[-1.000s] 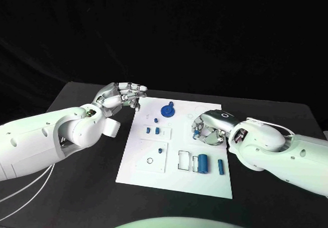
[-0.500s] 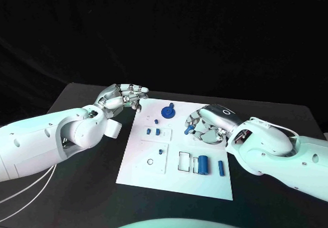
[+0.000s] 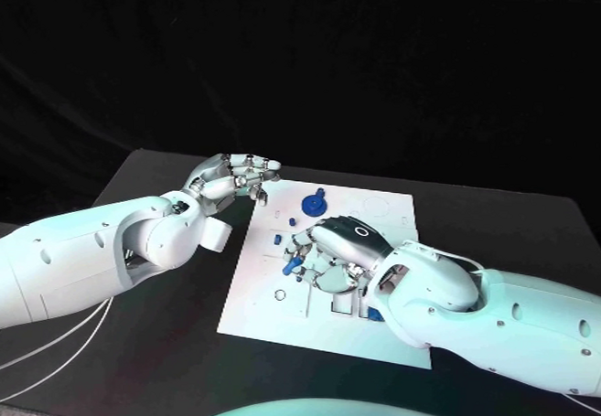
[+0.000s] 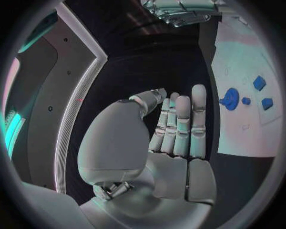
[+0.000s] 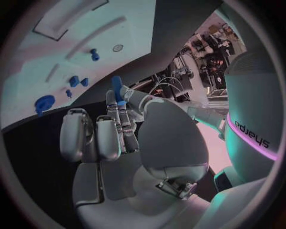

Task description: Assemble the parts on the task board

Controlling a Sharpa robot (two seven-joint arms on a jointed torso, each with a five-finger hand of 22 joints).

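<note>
The white task board (image 3: 380,207) lies mid-table. My right hand (image 3: 328,255) hovers over its middle and pinches a small blue peg (image 5: 117,89) between thumb and fingertip. A round blue knob part (image 3: 312,205) sits at the board's far end, with small blue pieces (image 3: 297,239) just beside my right hand's fingers. In the right wrist view the knob (image 5: 43,102), the small pieces (image 5: 74,81) and a small ring (image 5: 118,47) lie on the board (image 5: 89,28). My left hand (image 3: 236,176) hangs off the board's far left corner, fingers together, holding nothing (image 4: 178,129).
The black table (image 3: 511,224) surrounds the board. My right forearm (image 3: 482,310) covers the board's near right part, where a blue cylinder (image 3: 374,313) peeks out. A thin ring (image 3: 280,295) lies near the board's left edge.
My right hand has moved from the board's right side to its middle, carrying the blue peg. The left hand has stayed at the far left corner.
</note>
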